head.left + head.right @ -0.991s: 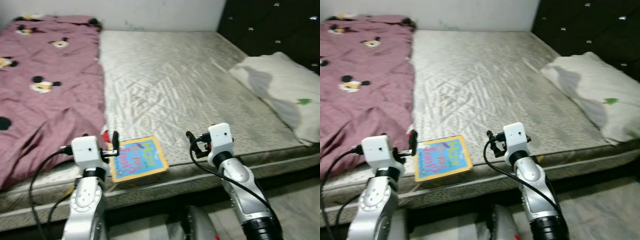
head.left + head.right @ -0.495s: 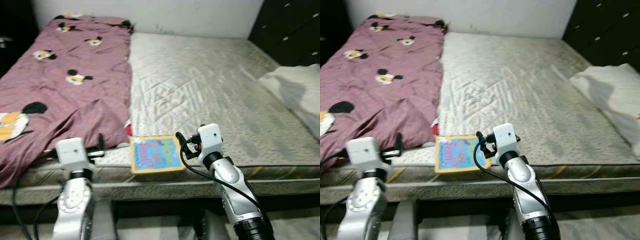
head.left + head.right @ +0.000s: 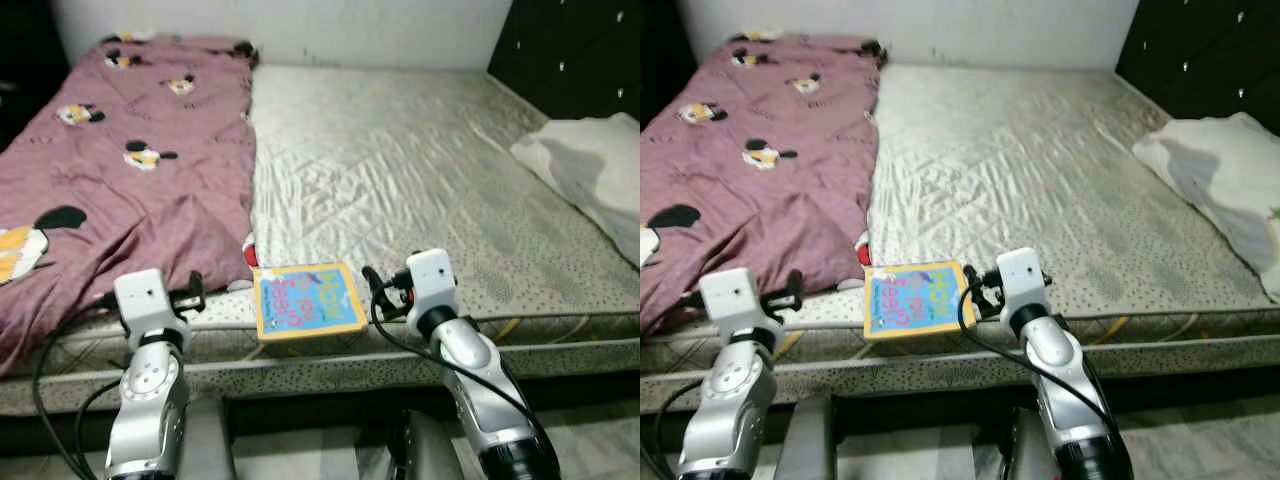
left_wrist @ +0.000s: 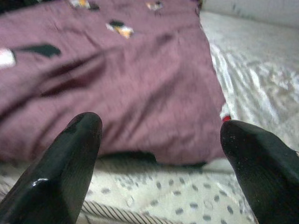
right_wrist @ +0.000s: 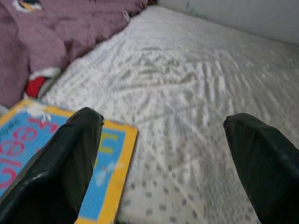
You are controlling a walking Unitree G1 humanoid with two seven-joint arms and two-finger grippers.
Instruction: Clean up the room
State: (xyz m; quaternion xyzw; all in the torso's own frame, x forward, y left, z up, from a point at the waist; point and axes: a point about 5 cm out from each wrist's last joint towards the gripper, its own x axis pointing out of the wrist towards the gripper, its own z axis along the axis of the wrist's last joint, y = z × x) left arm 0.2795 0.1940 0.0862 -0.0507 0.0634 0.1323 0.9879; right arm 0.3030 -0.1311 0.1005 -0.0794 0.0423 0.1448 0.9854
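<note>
As camera swung left, book [image 3: 305,300] now sits between both jaws at bed [image 3: 420,190] edge; right jaws [image 5: 159,158], left jaws [image 4: 159,158] apart, empty; grasp next.

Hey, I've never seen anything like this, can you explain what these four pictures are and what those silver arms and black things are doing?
It is a humanoid robot tidying a bedroom. Two pictures come from cameras on its head, looking down at a bed; the silver arms are its own. The other two come from cameras on its wrists, and the black shapes there are its fingers. On the mattress lie a maroon blanket, a book at the near edge and a pillow on the right. The left hand is open near the blanket's edge. The right hand is open beside the book. Neither holds anything.
</note>
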